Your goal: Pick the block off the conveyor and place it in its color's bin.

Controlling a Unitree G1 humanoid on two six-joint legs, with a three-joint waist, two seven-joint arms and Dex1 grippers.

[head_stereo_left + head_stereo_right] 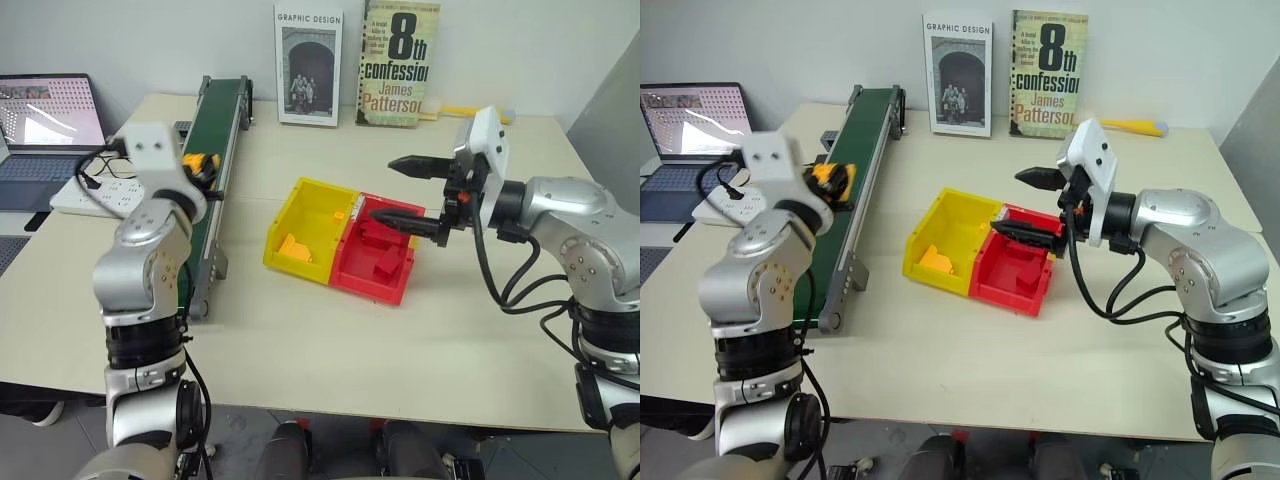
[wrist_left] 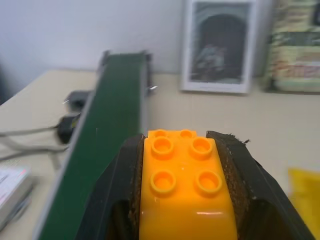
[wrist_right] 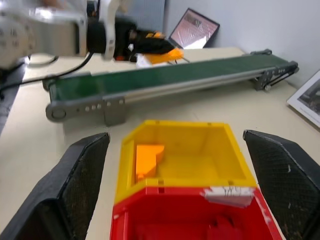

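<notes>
Block point(image 2: 185, 185) secured: left gripper point(image 1: 835, 180) has its fingers closed on the orange-yellow piece, held clear above the conveyor point(image 1: 215, 150). Right gripper point(image 1: 412, 195) stands with fingers spread wide over the joined trays, holding nothing. Pick judged complete; the carry is in hand. Next move calls for a swing across the desk point(image 1: 300, 330) to the yellow bin point(image 1: 300, 200), not the red tray point(image 1: 375, 285), before release
</notes>
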